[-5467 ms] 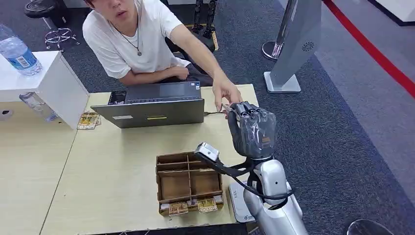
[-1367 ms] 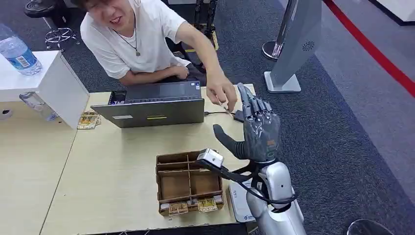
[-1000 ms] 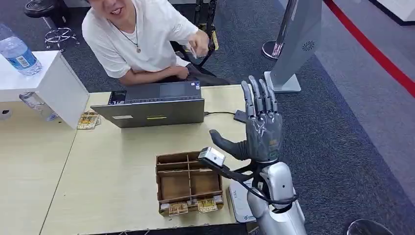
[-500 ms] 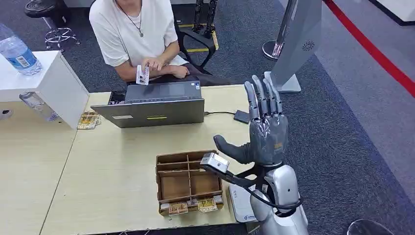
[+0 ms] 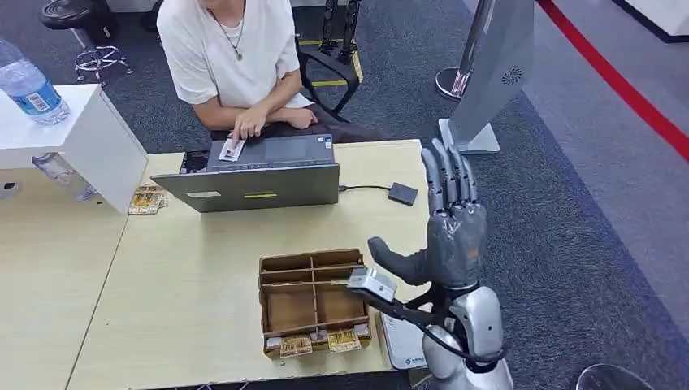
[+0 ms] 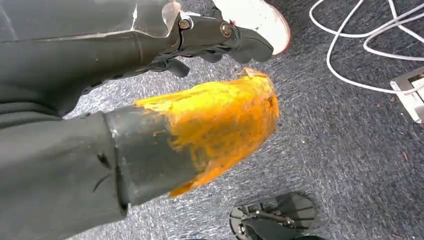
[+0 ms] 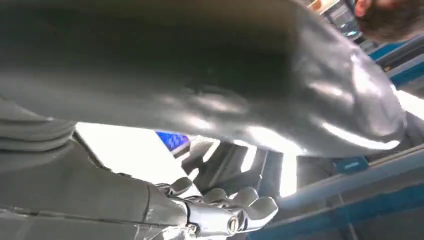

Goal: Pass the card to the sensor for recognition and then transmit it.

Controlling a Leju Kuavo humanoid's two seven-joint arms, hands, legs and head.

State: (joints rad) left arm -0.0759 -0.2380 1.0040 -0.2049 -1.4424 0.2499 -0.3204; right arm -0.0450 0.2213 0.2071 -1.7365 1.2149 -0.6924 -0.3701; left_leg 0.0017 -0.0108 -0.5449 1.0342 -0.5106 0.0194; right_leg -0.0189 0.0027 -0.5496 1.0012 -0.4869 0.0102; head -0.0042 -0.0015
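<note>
My right hand (image 5: 452,231) is raised over the table's right edge, fingers straight up and apart, thumb out to the side, holding nothing. Its thumb and fingers (image 7: 225,216) also spread apart in the right wrist view. The white card (image 5: 231,149) lies on the laptop's keyboard under the hand of a person in a white shirt (image 5: 231,49). The sensor (image 5: 403,193), a small black square on a cable, lies on the table just beyond my right hand. My left hand (image 6: 200,120), its thumb smeared orange, hangs over grey carpet and holds nothing.
An open grey laptop (image 5: 258,173) stands at the table's far side. A brown compartment box (image 5: 313,301) with small packets along its front sits near me. A water bottle (image 5: 28,85) stands on a white cabinet at the left. A grey kiosk stand (image 5: 487,73) rises at the right.
My right hand opened from a closed grip. The person took the card from it and drew it back to the laptop. My right hand drifted slightly right and higher.
</note>
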